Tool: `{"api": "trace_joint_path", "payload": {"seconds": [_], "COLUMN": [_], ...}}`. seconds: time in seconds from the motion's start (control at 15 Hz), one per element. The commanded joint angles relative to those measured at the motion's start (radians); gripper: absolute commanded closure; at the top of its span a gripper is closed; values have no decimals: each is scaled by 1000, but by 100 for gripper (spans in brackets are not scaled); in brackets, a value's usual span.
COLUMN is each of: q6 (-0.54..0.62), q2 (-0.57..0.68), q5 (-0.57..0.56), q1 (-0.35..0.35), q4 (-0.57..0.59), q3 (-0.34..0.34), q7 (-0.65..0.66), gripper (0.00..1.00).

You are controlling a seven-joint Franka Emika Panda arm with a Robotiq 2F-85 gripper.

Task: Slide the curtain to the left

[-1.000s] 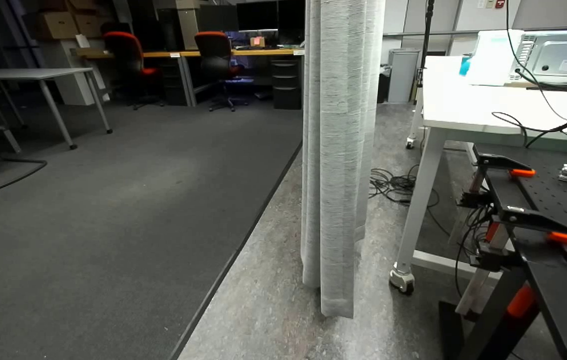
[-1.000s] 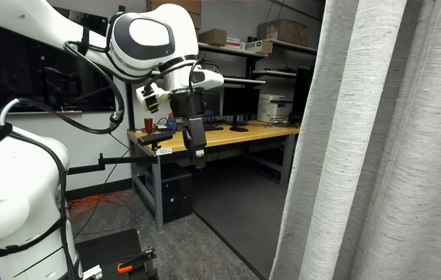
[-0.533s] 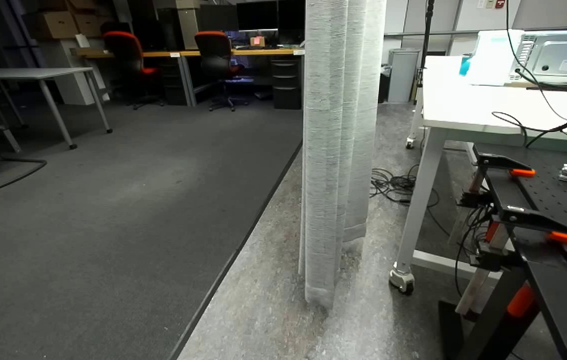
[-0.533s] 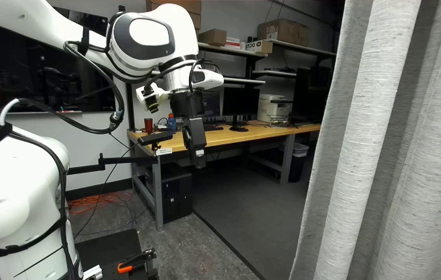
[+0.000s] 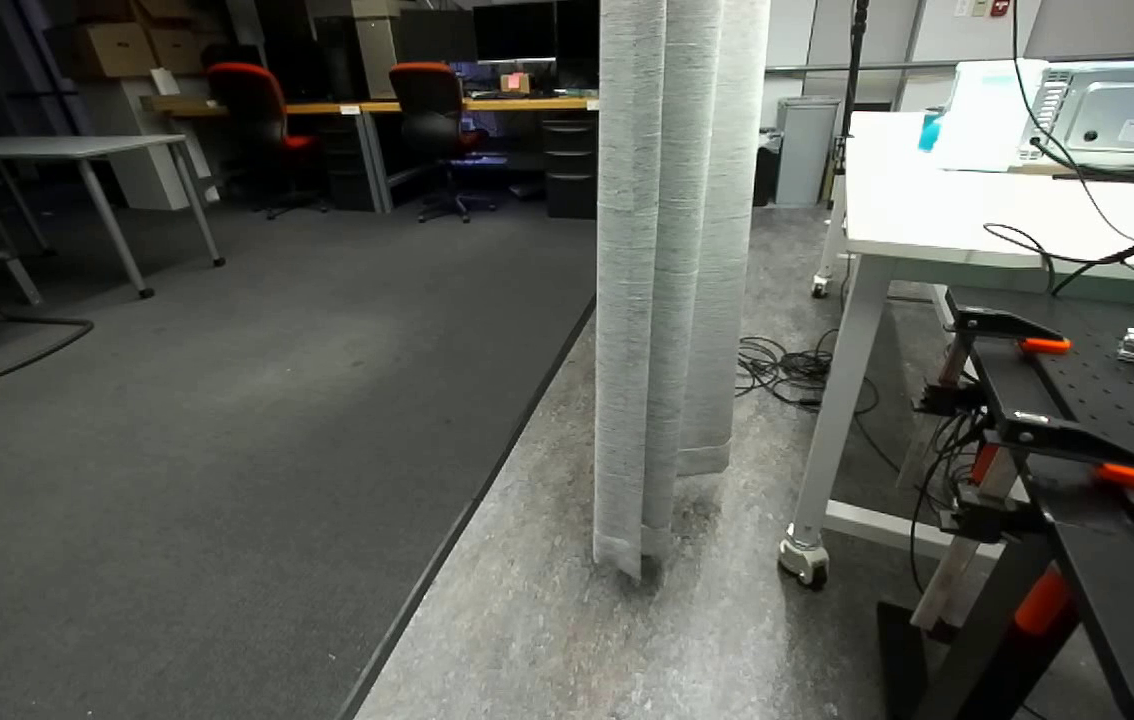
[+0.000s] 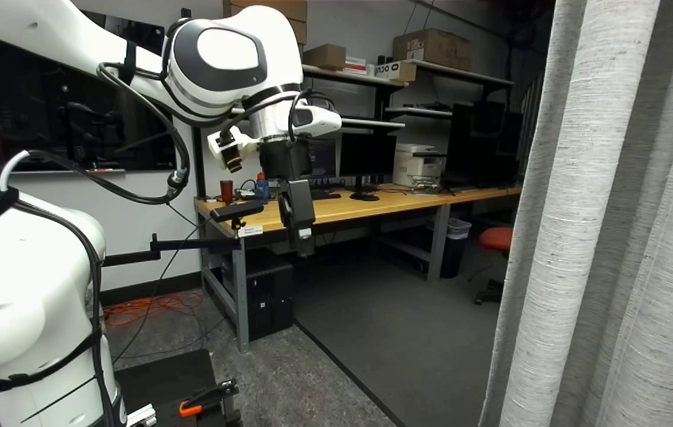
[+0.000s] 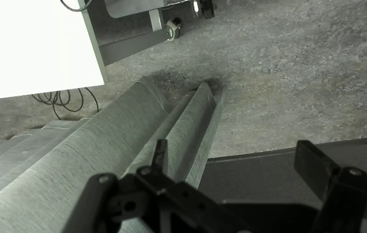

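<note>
The curtain hangs in pale grey-white pleats in an exterior view, its hem just above the floor. It also fills the right side of an exterior view. In the wrist view the curtain runs along the left and lower left. My gripper points down, apart from the curtain's edge in that exterior picture. In the wrist view the gripper is open, with nothing between its fingers. The left finger overlaps the curtain in that picture, but no contact can be made out. The gripper is out of view in an exterior view.
A white table and a black bench with orange-handled clamps stand beside the curtain. Loose cables lie on the floor. A wooden desk with monitors and a red chair stand behind the arm.
The curtain's free edge has shifted right in an exterior view, uncovering a bin and the red chair. Elsewhere its hem has swung up and left in the picture. The arm has not visibly moved.
</note>
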Motion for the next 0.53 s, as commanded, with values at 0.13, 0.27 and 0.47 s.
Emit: {"api": "trace_joint_path", "payload": {"seconds": [0.13,0.27,0.47], "q6": [-4,12,44], "q2": [2,2,4], "q5": [-10,-1,3], "q1": [14,22,11], "q4": [2,-2,-1], "q3": [-12,-26,-37], "q7": [9,-6,15], "gripper": [0,0,0]}}
